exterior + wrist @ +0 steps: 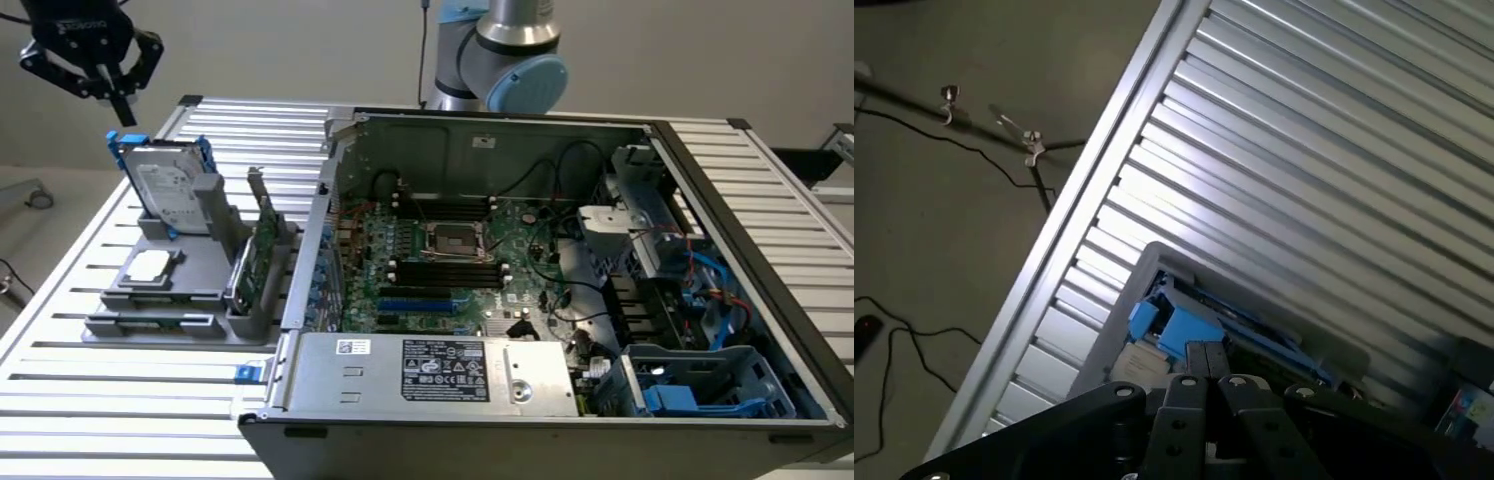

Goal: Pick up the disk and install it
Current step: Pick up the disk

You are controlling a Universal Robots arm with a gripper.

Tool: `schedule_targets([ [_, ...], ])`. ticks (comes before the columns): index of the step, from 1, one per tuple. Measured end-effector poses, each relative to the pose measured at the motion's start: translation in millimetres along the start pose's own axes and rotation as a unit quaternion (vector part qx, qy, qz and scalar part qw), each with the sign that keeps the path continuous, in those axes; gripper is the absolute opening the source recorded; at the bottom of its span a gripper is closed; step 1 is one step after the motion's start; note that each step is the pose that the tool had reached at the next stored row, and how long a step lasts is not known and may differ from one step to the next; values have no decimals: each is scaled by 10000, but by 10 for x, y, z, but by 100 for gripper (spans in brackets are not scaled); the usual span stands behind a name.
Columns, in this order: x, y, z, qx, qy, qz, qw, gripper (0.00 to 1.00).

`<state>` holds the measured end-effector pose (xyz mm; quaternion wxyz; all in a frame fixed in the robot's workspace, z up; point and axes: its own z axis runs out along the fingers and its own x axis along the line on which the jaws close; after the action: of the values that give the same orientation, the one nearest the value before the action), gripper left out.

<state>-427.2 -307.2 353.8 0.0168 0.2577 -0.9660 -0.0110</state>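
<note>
The disk stands upright on its edge in a grey holder at the exterior view's left, its white label facing out and its blue carrier frame along the edges. My gripper hangs above the disk's top edge and slightly toward the exterior view's left, clear of it. Its fingers are shut together with nothing between them. In the wrist view the shut gripper points down over the blue frame of the disk.
The grey holder also carries a small square silver processor chip and a thin green circuit card. An open computer case lies beside it, with a blue drive cage at its near corner. The slatted aluminium table ends near the floor cables.
</note>
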Motion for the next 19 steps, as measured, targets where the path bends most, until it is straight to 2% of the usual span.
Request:
schedule_targets([
  [5, 0, 0, 0, 12, 14, -457, 9990, 11],
  [10, 0, 0, 0, 24, 27, -905, 9959, 11],
  [15, 0, 0, 0, 37, 40, -1359, 9907, 11],
  [19, 0, 0, 0, 46, 51, -1715, 9852, 11],
])
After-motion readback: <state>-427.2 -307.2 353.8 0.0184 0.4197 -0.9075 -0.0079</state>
